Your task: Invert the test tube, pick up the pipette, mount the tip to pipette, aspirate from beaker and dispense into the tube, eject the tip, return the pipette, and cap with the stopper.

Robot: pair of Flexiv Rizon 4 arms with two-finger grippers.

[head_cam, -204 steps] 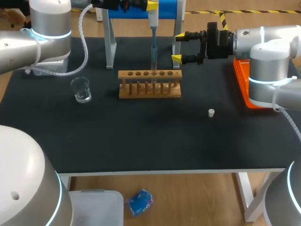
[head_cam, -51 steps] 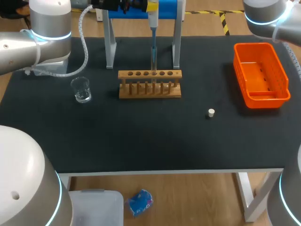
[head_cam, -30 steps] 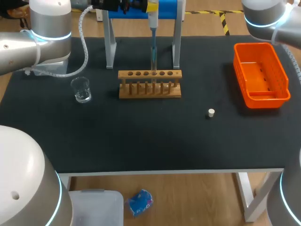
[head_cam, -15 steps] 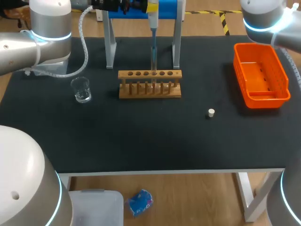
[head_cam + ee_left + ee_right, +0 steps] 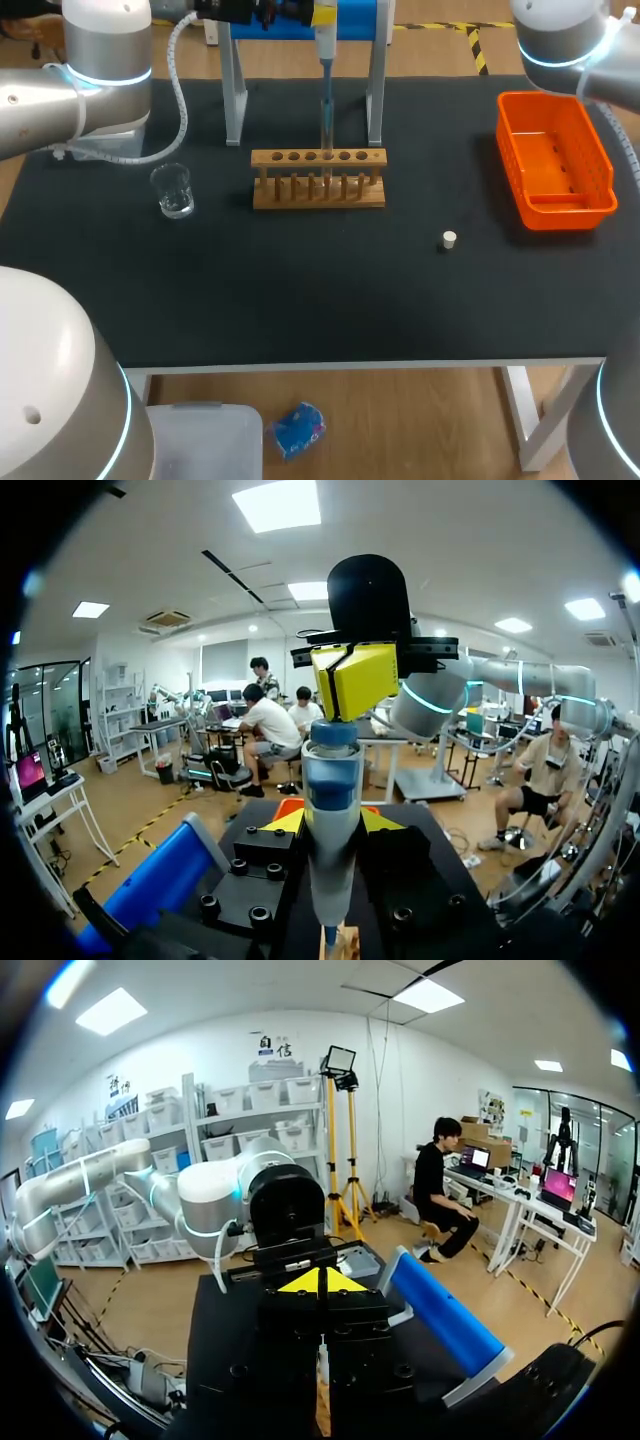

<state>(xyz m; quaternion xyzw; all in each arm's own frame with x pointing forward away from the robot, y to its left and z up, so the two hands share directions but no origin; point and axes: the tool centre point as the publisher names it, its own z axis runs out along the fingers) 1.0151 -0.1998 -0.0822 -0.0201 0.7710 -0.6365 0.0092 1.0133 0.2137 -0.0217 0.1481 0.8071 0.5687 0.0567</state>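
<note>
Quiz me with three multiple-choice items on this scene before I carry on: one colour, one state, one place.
1. The tray is: A blue; B orange; C white.
2. The pipette is: A lying in the tray; B upright over the rack, clamped in the left tool; C lying on its side.
3. The stopper is: A in the tray; B on the rack; C on the table, apart from both.
Key: 1 B, its walls are orange; 2 B, the tool holds it above the rack; 3 C, it sits alone on the black top.
</note>
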